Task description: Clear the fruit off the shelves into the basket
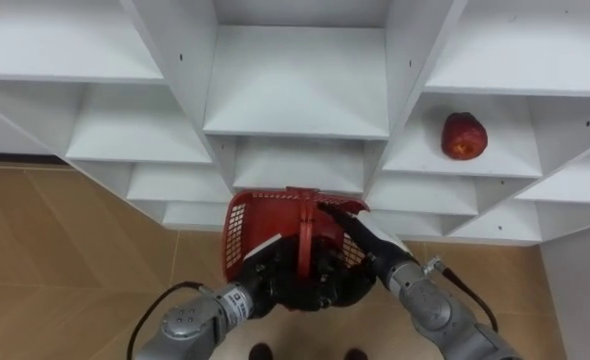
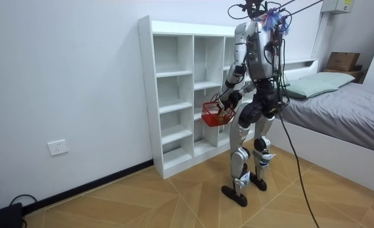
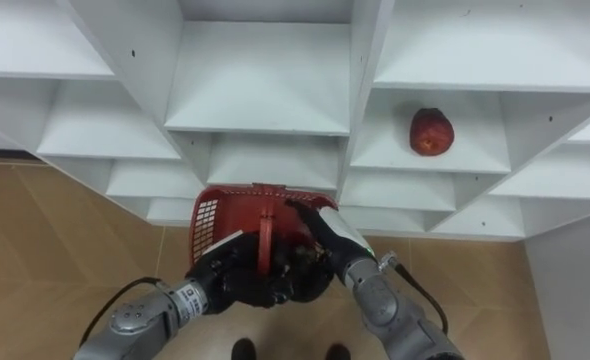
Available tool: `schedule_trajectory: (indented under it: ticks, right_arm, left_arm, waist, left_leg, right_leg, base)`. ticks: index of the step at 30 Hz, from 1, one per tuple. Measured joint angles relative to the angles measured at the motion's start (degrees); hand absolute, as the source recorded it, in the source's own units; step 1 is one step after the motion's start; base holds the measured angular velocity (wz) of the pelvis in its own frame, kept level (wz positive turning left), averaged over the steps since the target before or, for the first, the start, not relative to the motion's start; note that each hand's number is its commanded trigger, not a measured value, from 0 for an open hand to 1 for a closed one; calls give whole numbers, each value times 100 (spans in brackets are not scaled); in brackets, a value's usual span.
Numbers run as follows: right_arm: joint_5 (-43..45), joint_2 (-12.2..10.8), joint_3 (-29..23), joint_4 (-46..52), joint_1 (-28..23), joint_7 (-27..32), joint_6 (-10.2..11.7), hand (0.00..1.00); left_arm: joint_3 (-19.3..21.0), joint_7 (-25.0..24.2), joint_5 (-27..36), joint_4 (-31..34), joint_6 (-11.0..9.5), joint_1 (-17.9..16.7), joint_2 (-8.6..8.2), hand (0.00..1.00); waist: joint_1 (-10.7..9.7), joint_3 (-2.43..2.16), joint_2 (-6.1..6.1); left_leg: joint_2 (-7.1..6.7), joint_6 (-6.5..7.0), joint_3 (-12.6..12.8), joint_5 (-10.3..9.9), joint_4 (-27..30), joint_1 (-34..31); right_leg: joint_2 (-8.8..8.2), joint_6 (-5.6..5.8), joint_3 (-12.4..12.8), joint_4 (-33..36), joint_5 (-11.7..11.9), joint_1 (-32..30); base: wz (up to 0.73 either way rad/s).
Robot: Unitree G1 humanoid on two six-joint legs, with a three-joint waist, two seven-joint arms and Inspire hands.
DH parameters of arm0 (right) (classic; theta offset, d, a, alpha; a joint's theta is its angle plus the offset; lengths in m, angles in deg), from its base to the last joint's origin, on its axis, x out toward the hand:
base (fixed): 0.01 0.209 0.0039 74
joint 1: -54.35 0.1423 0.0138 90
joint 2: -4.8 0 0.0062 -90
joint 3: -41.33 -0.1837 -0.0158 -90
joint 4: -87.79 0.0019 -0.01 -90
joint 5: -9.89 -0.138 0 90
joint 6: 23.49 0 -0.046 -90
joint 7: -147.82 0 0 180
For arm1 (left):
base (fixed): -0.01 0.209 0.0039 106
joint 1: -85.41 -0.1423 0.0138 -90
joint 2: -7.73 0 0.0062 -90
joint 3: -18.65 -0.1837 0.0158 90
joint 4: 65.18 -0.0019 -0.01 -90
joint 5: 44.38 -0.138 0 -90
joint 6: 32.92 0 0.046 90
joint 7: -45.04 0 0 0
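A red apple (image 1: 464, 136) lies on a shelf in the right column of the white closet (image 1: 295, 125). In front of the middle column, at waist height, a red plastic basket (image 1: 243, 225) hangs in the air. My left hand (image 1: 275, 277) is curled round its near side by the handle. My right hand (image 1: 360, 237) reaches over the basket's right rim, with its fingers stretched out. What lies in the basket is hidden by the hands. In the room view I stand upright, close to the closet (image 2: 174, 95), holding the basket (image 2: 211, 114).
The other shelves in view are bare. Wooden floor (image 1: 65, 260) lies below the closet. A bed (image 2: 345, 107) stands behind me at the room view's right.
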Motion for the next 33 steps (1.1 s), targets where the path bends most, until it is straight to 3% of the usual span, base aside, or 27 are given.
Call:
schedule_trajectory:
  ticks: [8,12,22,24,27,33]
  right_arm:
    - [-220,10,11,-99,-27,-44,67,0]
    - [-233,16,5,-40,-45,-102,70,0]
    - [-836,181,13,377,-264,-955,40,0]
    - [-892,193,4,400,-298,-1035,-12,0]
    - [-915,208,-1,556,-464,-1179,-122,0]
    - [-1205,203,-158,841,-715,-1417,-209,0]
  left_arm:
    - [22,323,-459,-26,-1,-6,32,100]
    - [354,509,-1053,-82,-1,-122,53,100]
    - [696,808,-2017,-243,-2,-344,66,100]
    - [797,857,-2078,-243,-2,-395,65,100]
    - [903,897,-2078,-243,-1,-422,73,100]
    - [915,897,-2134,-292,3,-521,83,100]
  waist:
    - [11,-1,4]
    - [10,-2,4]
    - [12,-14,-32]
    - [1,-27,-66]
    - [-6,-83,-170]
    - [-10,-99,-237]
  left_leg:
    - [-3,0,2,0,-42,40]
    - [1,-3,36,1,-71,128]
    - [-15,-4,135,2,-206,460]
    - [-15,-4,167,2,-206,483]
    - [-11,-4,171,2,-200,518]
    - [-12,-8,173,-5,-234,800]
  right_leg:
    - [9,0,12,-8,0,20]
    - [11,-1,16,-7,0,75]
    - [17,19,113,-67,-4,320]
    - [22,22,160,-64,-5,323]
    - [26,21,165,-69,-5,360]
    - [35,34,160,-122,-1,651]
  base:
    - [0]
    - [-3]
    - [-4]
    - [-11]
    - [-2]
    - [0]
